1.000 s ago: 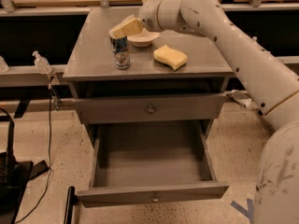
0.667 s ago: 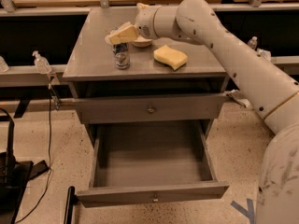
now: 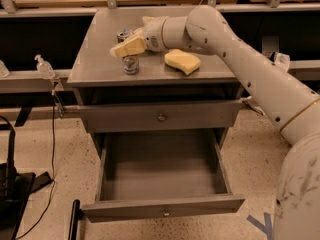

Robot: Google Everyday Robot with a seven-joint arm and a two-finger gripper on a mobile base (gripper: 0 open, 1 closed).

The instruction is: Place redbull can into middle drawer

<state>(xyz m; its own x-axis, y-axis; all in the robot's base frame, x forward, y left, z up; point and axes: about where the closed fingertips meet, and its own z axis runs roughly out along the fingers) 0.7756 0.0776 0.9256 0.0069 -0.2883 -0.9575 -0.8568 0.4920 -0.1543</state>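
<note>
The redbull can (image 3: 131, 65) stands upright on the grey cabinet top (image 3: 95, 66), near its front left. My gripper (image 3: 128, 47) reaches in from the right and sits right at the can's middle, covering part of it. The can's lower part shows below the gripper. The middle drawer (image 3: 160, 181) is pulled wide open below, its flat floor bare, with a small knob (image 3: 165, 212) on its front.
A yellow sponge (image 3: 182, 61) lies on the cabinet top right of the can. A closed grey drawer face (image 3: 125, 118) with a knob sits above the open drawer. My arm (image 3: 240, 59) hides the white bowl. A spray bottle (image 3: 44, 66) stands on a rail to the left.
My gripper has moved left and down from over the white bowl to the middle of the can. The arm now covers the bowl. The can and sponge have not moved.
</note>
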